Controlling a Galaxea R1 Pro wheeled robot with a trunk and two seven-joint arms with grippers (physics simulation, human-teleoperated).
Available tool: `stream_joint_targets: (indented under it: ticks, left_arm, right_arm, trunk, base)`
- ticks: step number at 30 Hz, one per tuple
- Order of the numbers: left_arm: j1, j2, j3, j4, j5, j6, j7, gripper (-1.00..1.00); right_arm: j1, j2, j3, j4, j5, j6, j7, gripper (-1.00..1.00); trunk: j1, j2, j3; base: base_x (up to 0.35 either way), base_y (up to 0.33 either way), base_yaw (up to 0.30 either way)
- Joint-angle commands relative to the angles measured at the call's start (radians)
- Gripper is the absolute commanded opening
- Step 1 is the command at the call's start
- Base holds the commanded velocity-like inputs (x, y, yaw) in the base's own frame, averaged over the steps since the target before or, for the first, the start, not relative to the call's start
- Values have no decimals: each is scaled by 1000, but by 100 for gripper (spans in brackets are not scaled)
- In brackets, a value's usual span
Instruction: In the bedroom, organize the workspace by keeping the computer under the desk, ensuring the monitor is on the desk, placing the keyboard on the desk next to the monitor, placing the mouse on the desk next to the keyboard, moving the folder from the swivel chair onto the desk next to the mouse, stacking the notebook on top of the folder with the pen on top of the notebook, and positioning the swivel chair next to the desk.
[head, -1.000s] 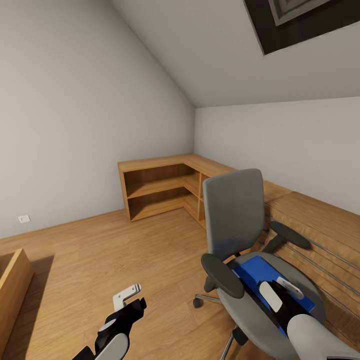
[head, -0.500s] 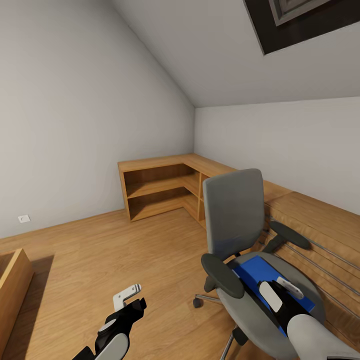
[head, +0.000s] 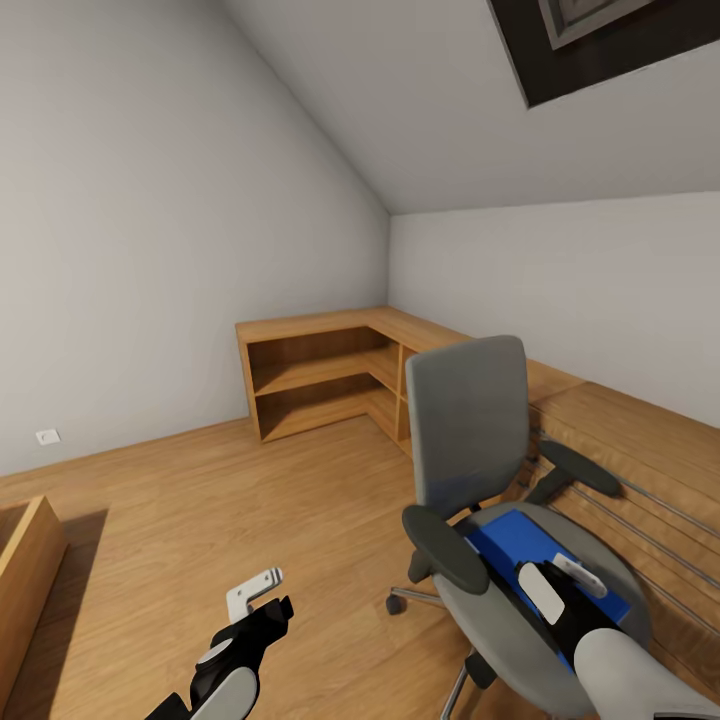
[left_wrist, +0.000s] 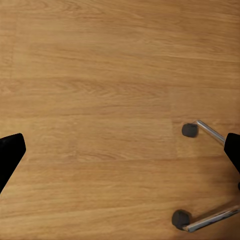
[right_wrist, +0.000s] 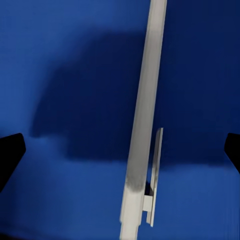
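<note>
A grey swivel chair (head: 470, 430) stands on the wooden floor at the right of the head view. On its seat lies the blue folder (head: 510, 540). My right gripper (head: 560, 585) hangs open just over the folder. In the right wrist view the folder (right_wrist: 75, 75) lies close beneath, with a silver metal strip (right_wrist: 145, 100) running across it, and the black fingertips (right_wrist: 10, 152) are spread wide apart. My left gripper (head: 262, 598) is open, low over bare floor left of the chair. The left wrist view looks down on floorboards (left_wrist: 100, 75) and two chair casters (left_wrist: 190, 130).
A low wooden corner shelf unit (head: 320, 370) lines the far walls. A wooden surface with metal rails (head: 640, 450) runs behind the chair on the right. The end of a wooden box (head: 25, 570) shows at the left edge. Open floor (head: 250, 490) lies between them.
</note>
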Motion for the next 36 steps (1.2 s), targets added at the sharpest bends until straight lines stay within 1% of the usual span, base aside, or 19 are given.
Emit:
stream_joint_targets:
  ticks: [1, 3, 29, 30, 36]
  left_arm:
    - [-1, 1, -2, -1, 1, 6, 6, 100]
    - [-1, 1, -2, -2, 1, 6, 6, 100]
    - [-1, 1, -2, -2, 3, 6, 4, 100]
    - [-1, 1, -2, -2, 3, 6, 4, 100]
    - [-1, 1, -2, -1, 3, 6, 4, 100]
  right_arm:
    - [0, 0, -1, -3, 0, 8, -4, 100]
    - [0, 0, -1, -3, 0, 8, -4, 100]
    - [0, 0, 1, -3, 1, 8, -4, 100]
    - [0, 0, 1, -4, 1, 8, -4, -100]
    - [0, 1, 4, -4, 2, 8, -4, -100]
  trunk:
    - [4, -8, -4]
    - [12, -22, -11]
    - [12, -22, -11]
    - [12, -22, -11]
    - [12, -22, -11]
  base:
    - [0, 0, 0]
    - [0, 0, 0]
    - [0, 0, 0]
    - [0, 0, 0]
    - [0, 0, 0]
